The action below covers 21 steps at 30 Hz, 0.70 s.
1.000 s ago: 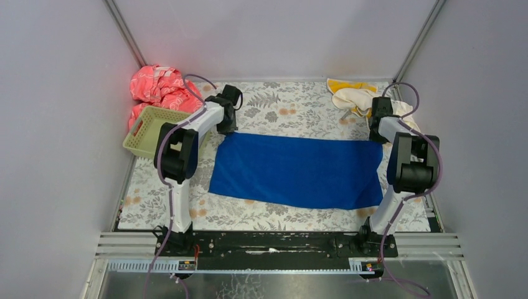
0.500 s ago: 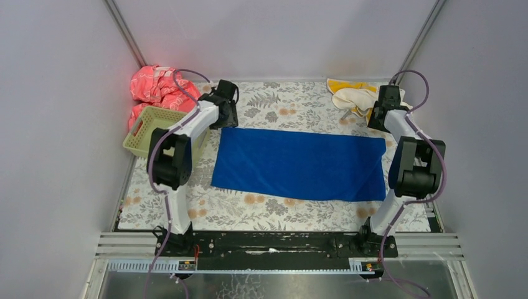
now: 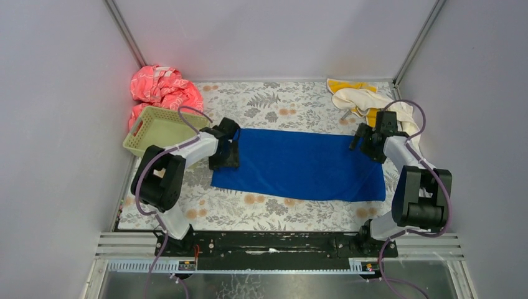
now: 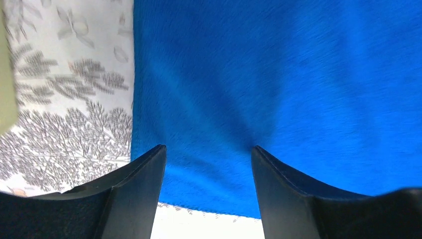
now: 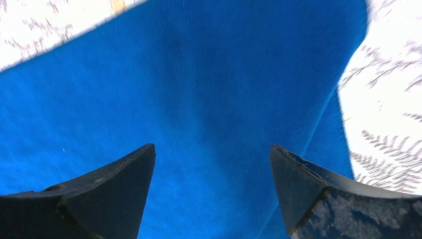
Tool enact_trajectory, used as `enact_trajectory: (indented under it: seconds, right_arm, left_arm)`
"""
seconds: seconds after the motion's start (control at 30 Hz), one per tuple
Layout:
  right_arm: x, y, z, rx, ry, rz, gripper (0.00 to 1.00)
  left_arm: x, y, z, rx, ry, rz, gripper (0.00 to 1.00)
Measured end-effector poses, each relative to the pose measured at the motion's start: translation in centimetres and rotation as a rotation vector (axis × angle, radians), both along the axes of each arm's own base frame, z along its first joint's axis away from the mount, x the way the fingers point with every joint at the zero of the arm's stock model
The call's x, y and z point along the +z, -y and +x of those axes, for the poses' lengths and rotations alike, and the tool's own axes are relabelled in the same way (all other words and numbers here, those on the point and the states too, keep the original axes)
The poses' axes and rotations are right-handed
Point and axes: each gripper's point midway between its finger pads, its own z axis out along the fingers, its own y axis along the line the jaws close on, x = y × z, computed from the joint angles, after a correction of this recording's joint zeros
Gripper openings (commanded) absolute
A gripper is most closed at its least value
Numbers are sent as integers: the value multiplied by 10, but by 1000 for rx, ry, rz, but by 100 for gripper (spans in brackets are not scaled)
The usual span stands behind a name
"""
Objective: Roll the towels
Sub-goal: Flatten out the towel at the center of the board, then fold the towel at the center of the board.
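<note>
Left tool [image 4: 208, 148] and right tool [image 5: 212, 146], per wrist views, gape empty above blue towel [image 3: 299, 163].

Left arm [image 3: 190, 148] is bent at the elbow, which sits low and out to my left, forearm reaching forward and inward. Left gripper [image 3: 224, 161] points down, wrist pitched steeply. In the left wrist view, left gripper [image 4: 206, 152] has both black fingers [image 4: 134, 199] spread wide. Right arm [image 3: 401, 156] has its elbow low on my right side, forearm stretched forward and inward. Right gripper [image 3: 360, 142] is angled down and toward the middle. In the right wrist view, right gripper [image 5: 213, 149] jaws are wide apart too.
</note>
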Motion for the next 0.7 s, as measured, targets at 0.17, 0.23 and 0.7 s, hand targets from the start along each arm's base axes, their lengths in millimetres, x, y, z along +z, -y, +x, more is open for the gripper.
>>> enact_trajectory:
  seconds: [0.17, 0.23, 0.7]
  right_arm:
    - [-16, -16, -24, 20, -48, 56, 95]
    - [-15, -18, -25, 22, -43, 63, 96]
    - [-13, -24, -32, 17, -32, 91, 99]
  left_arm:
    - [-16, -10, -29, 54, -49, -10, 63]
    - [-18, -16, -42, 88, -57, -15, 63]
    - [23, -30, -72, 269, 32, -116, 75]
